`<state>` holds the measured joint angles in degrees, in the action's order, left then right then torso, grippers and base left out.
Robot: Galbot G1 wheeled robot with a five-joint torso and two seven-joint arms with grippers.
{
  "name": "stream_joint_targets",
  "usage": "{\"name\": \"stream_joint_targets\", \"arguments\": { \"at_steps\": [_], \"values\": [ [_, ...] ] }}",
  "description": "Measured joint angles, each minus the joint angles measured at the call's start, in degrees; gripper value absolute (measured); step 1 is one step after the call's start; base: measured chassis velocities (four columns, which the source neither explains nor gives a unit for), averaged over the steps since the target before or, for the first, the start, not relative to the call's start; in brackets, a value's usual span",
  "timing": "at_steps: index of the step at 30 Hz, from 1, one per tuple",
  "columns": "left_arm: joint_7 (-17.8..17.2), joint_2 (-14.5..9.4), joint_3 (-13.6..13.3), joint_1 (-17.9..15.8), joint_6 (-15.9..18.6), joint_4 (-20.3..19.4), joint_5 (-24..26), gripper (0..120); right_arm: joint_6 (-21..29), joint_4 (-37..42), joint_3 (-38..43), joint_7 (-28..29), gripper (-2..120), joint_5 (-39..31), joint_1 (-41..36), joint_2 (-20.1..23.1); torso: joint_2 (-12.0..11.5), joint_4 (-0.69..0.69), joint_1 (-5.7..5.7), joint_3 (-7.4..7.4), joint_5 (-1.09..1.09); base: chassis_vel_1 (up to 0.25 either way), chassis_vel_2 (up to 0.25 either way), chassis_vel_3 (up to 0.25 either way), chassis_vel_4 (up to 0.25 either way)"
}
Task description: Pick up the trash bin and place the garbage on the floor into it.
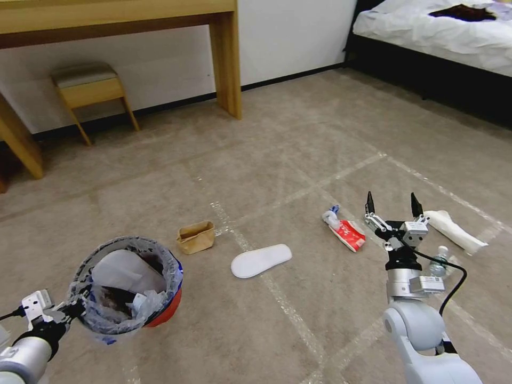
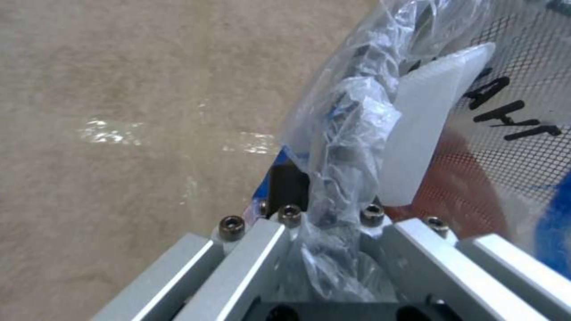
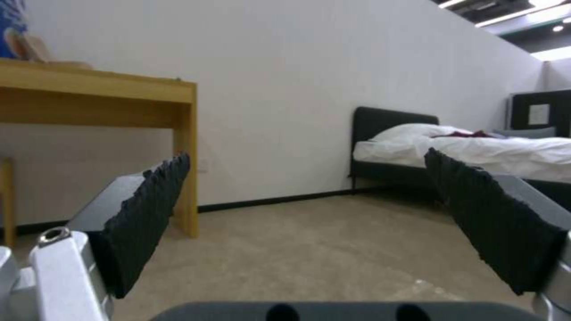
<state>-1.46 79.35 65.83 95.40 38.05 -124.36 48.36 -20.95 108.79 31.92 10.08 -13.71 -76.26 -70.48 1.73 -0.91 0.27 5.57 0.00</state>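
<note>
Beige taped floor is carrying the garbage, so while the left gripper is clamping the rim of the trash bin lifted near the floor's close edge, the wide-open right gripper is staying nearly still to the right of the red wrapper.

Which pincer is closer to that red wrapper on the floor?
Right. The right pincer hovers open just beside the red wrapper; the left pincer is far off, gripping the bin.

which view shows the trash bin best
The head view: the trash bin shows whole, held off the floor by the left gripper. The left wrist view shows just its bagged rim pinched close up; the right wrist view faces the wall.
</note>
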Motion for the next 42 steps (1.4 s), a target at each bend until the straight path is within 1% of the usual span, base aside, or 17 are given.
{"name": "stream_joint_targets", "arguments": {
  "at_steps": [20, 36, 42],
  "values": [
    [0.10, -0.06, 0.02, -0.60, -0.34, 1.36, -0.93, 1, -1.07, -0.97, -0.05, -0.23, 100, 0.67, 0.53, -0.35, 0.00, 0.00, 0.00, 0.00, 0.00, 0.011, 0.007, 0.010, 0.008],
    [0.10, -0.07, 0.42, -0.47, -0.43, 1.40, -0.93, 1, -1.28, -0.96, 0.63, -1.15, 100, 1.07, -0.44, -0.36, 0.00, 0.00, 0.00, 0.00, 0.00, 0.000, 0.000, 0.000, 0.000],
    [0.09, -0.02, 0.56, -0.51, -0.51, 1.98, -1.46, 1, -1.30, -0.95, 0.64, -1.16, 100, 1.08, -0.46, -0.33, 0.00, -0.01, 0.00, 0.00, 0.00, -0.063, 0.062, 0.068, -0.070]
  ]
}}
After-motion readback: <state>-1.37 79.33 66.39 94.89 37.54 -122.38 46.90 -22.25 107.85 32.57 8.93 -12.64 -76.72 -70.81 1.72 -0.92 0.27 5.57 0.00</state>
